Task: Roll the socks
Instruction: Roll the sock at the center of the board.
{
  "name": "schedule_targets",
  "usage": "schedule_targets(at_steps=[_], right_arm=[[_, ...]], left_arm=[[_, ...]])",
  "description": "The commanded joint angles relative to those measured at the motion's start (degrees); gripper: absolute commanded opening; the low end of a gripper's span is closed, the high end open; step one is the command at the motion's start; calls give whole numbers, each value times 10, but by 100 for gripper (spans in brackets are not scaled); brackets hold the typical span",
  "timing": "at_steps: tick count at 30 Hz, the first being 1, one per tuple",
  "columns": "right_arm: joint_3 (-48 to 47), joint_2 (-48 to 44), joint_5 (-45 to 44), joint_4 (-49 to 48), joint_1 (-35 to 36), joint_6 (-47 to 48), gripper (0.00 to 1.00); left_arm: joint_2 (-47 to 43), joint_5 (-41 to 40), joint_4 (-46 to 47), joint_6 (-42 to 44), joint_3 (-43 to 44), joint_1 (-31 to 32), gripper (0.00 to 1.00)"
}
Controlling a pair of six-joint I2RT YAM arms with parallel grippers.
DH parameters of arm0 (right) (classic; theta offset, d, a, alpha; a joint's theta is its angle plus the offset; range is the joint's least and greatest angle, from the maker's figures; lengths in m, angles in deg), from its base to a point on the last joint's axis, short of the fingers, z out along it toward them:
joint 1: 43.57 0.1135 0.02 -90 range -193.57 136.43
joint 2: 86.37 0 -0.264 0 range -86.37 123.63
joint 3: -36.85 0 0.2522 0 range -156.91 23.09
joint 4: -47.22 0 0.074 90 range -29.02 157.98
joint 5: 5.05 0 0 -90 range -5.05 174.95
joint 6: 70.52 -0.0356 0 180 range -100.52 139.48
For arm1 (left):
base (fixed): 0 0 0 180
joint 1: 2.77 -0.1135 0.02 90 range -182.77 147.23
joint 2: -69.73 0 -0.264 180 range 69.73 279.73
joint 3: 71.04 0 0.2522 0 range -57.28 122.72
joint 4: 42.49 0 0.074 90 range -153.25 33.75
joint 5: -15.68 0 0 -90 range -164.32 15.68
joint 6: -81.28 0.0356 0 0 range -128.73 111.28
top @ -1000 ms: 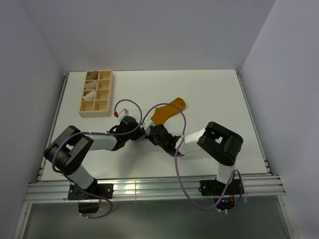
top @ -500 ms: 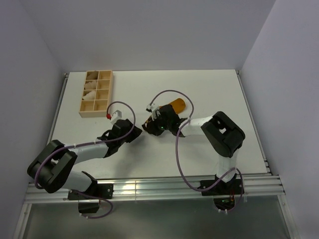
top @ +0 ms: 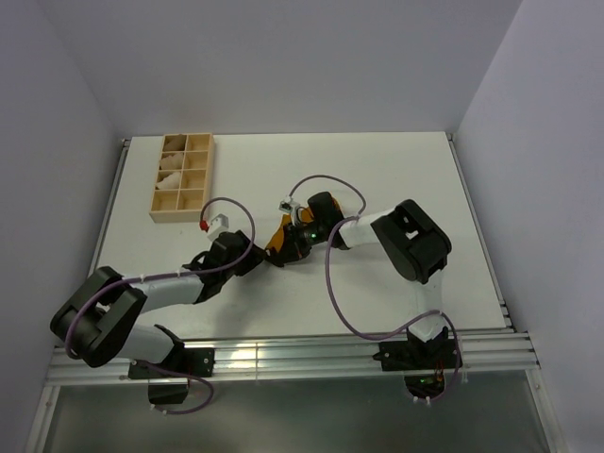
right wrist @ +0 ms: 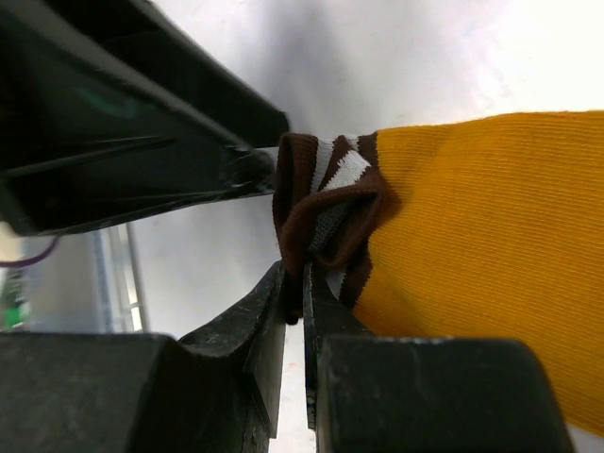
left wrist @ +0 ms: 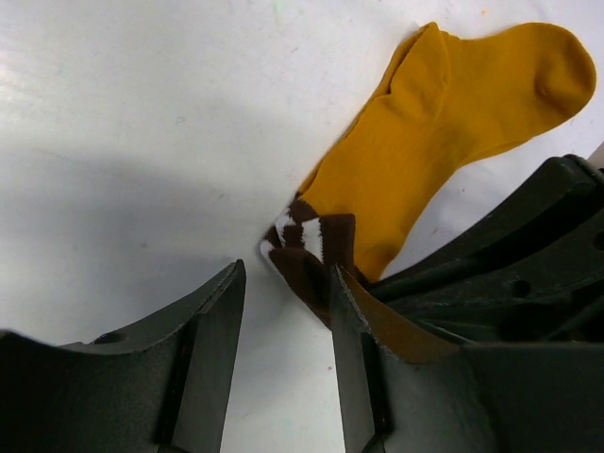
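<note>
The sock (left wrist: 415,160) lay flat on the white table (left wrist: 113,113), near the middle and a little toward the near edge. A second before, its toe had shown out past the arms toward the far right. By now the top view showed only a small orange patch (top: 275,242), the rest hidden under the right wrist, so the sock had probably been drawn toward the near left.

In the left wrist view its long axis ran on a diagonal, with the dark striped cuff (right wrist: 326,203) at lower centre and the rounded toe pointing to the upper right. The heel made a small fold along the upper edge.

The cuff was bunched and doubled over on itself. The right gripper (right wrist: 294,311) was pinched tight on its brown edge, the two fingers almost meeting on the fabric.

The left gripper (left wrist: 283,330), which had been crowded in at the cuff with the other arm a second earlier, had let go and drawn back. Its fingers had spread and stood apart, grasping nothing, with the cuff just ahead of one fingertip (close, but whether touching I cannot tell).

That left the sock held by one side only. I judged the roll barely begun, with the cuff turned over and the whole orange length unwound.

Well apart, at the far left, sat a wooden divided box (top: 179,216).
</note>
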Motion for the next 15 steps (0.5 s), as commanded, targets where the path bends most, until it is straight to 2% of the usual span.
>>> schedule_targets(at_steps=[1,7,15], right_arm=[[-14,8,74,-19,-6,-44,8],[-28,35,82,-20,-13,-65,8],[-21,55,76,-39,-26,-100,8]], left_arm=[[-26,-13,12,-13,-14,2,47],[-28,1,33,-18,-35,2,41],[-7,20,41,-16,-28,2,41]])
